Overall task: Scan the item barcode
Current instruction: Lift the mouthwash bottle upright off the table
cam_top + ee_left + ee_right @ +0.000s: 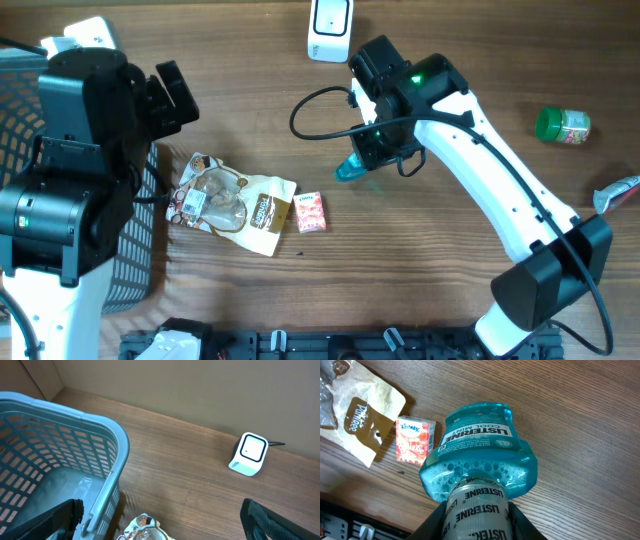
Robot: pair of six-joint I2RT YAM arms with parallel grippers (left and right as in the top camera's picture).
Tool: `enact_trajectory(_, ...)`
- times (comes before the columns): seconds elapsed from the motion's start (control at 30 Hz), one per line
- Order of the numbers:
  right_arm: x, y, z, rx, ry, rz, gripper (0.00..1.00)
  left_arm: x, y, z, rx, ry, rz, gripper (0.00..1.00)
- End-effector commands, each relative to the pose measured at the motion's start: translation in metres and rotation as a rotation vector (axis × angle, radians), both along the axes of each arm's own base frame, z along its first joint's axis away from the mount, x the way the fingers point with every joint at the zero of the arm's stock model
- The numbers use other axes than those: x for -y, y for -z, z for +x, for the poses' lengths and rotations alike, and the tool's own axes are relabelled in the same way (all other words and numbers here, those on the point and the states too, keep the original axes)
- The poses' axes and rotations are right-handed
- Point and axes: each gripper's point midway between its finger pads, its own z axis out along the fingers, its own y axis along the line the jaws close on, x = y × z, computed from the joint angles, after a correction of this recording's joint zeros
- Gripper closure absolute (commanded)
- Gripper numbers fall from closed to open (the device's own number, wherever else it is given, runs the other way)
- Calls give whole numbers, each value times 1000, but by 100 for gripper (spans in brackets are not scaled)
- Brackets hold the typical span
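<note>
One blue mouthwash bottle (480,460) is being gripped at its cap by the right gripper (374,150), over the table between the white scanner (330,28) and a tissue pack (311,212). The left gripper (172,95) is gaping wide, empty, beside the basket (60,440).

mouthwash bottle (479,455): one, blue liquid
barcode scanner (330,25): one, white
basket (117,442): one, grey mesh
snack pouch (240,203): one, brown and clear
tissue pack (311,212): one, pink
green jar (562,125): one
packet (618,192): one, cut off by the right edge
arms: two, the left arm (60,190) and the right arm (490,190)
</note>
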Motion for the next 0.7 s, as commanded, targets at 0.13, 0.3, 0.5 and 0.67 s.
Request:
enact_trajectory(0.13,-11,-15,13,61,11,56,73,-3,1,0,-2,-18,2,0)
enact_trajectory(0.3,-11,-17,16,78,13,53,70,-3,1,0,-2,-18,2,0)
enact_trajectory(0.5,-12,-18,19,91,14,61,66,-3,1,0,-2,-18,2,0)
enact_trajectory(0.67,-12,-18,19,89,15,61,67,-3,2,0,-4,-18,2,0)
